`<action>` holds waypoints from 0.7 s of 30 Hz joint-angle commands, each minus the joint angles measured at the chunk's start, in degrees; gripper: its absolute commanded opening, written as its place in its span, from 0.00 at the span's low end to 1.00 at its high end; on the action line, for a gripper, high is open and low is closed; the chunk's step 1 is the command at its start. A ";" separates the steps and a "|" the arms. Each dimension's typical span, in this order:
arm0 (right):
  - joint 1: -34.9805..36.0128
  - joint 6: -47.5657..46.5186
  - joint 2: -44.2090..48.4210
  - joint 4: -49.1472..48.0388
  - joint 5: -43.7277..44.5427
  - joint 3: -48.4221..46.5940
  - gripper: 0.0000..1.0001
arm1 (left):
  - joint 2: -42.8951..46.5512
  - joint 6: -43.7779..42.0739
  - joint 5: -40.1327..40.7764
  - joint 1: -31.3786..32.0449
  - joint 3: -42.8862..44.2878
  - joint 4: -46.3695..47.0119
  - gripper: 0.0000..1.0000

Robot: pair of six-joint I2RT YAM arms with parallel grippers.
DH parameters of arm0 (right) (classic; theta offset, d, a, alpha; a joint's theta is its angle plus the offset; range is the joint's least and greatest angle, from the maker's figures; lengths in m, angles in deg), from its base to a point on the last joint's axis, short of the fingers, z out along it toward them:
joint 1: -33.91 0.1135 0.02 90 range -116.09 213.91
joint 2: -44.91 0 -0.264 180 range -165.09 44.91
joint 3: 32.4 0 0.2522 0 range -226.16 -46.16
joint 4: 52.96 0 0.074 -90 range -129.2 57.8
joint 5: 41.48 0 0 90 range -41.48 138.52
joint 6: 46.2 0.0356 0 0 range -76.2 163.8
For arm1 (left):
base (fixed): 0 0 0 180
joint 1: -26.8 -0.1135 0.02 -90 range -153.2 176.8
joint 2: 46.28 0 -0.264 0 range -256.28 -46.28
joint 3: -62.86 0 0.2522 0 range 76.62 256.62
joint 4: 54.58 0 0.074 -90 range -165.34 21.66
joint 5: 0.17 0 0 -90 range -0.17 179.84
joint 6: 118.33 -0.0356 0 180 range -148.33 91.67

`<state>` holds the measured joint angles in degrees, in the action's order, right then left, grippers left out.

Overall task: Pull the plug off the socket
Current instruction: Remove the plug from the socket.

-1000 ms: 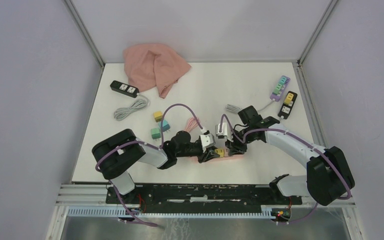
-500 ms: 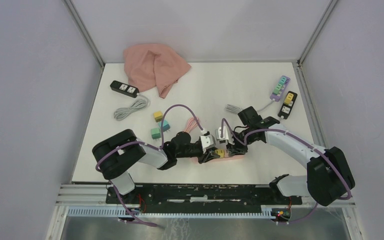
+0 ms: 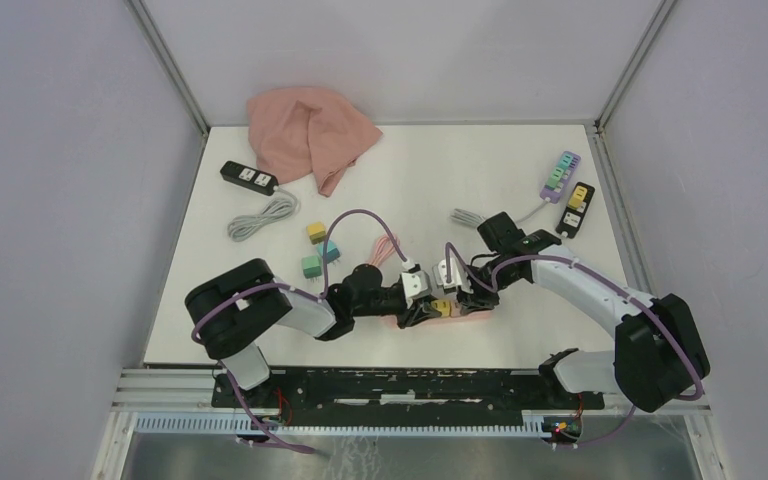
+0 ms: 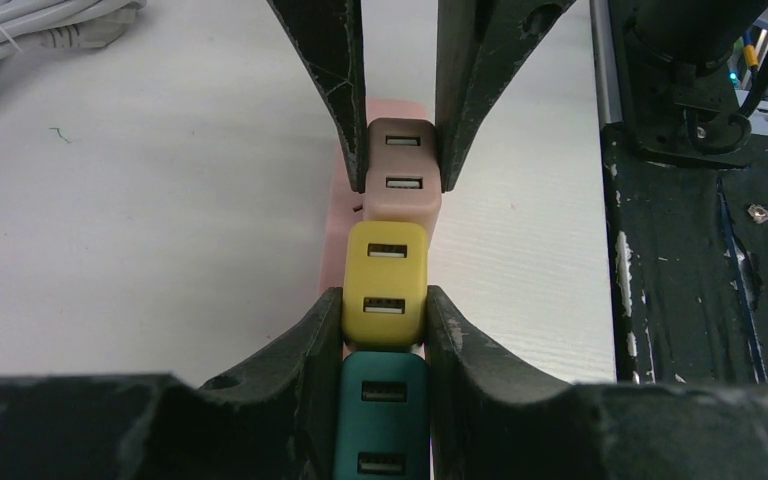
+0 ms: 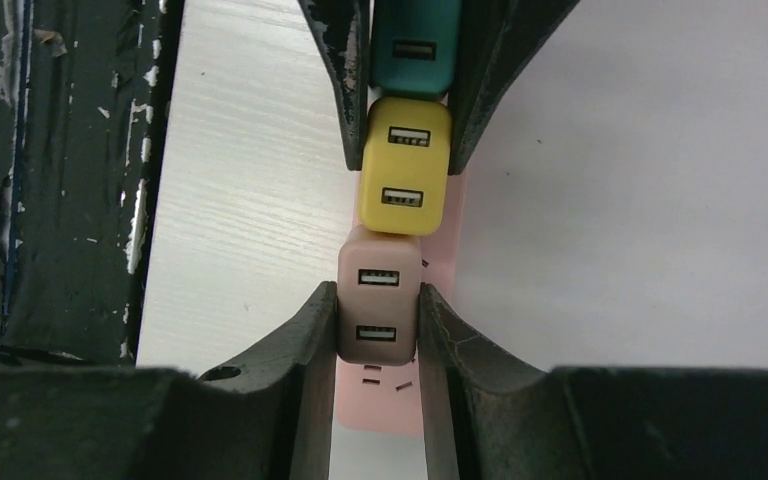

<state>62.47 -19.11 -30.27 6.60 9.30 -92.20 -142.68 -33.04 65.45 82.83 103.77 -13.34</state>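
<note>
A pink socket strip [image 5: 392, 402] lies near the table's front edge with three USB plugs in a row: teal [image 4: 381, 420], yellow [image 4: 386, 270] and mauve [image 5: 380, 290]. My left gripper [image 4: 384, 300] is shut on the yellow plug, its tips on that plug's sides, with the teal plug farther back between the fingers. From the other side my right gripper [image 5: 378, 300] is shut on the mauve plug. In the top view the two grippers [image 3: 422, 305] [image 3: 465, 298] face each other over the strip [image 3: 457, 316], hiding most of it.
At the back left lie a pink cloth [image 3: 308, 135], a black power strip [image 3: 249, 177] and a coiled grey cable [image 3: 263, 216]. Loose plugs [image 3: 317, 250] sit left of the grippers. A purple strip [image 3: 561, 175] and a black one [image 3: 575, 208] lie back right. The black rail [image 4: 700, 250] borders the near edge.
The right wrist has shifted slightly toward the near right while still clamped on the mauve plug. The left arm has barely moved.
</note>
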 commanded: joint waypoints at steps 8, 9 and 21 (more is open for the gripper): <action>0.44 20.01 2.15 -11.77 -3.48 -3.49 0.00 | -2.04 -0.32 1.97 -0.45 -0.61 1.05 0.03; -0.92 19.80 2.18 -11.55 -2.45 -3.59 0.00 | -2.04 -0.24 2.00 -0.48 -0.80 1.18 0.03; -0.16 -5.76 0.00 10.75 -12.86 -3.91 0.00 | -1.64 -0.18 1.84 -0.41 -0.84 1.07 0.03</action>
<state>58.75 -19.57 -29.55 9.29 4.89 -93.03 -143.23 -32.89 64.89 83.08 103.42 -10.12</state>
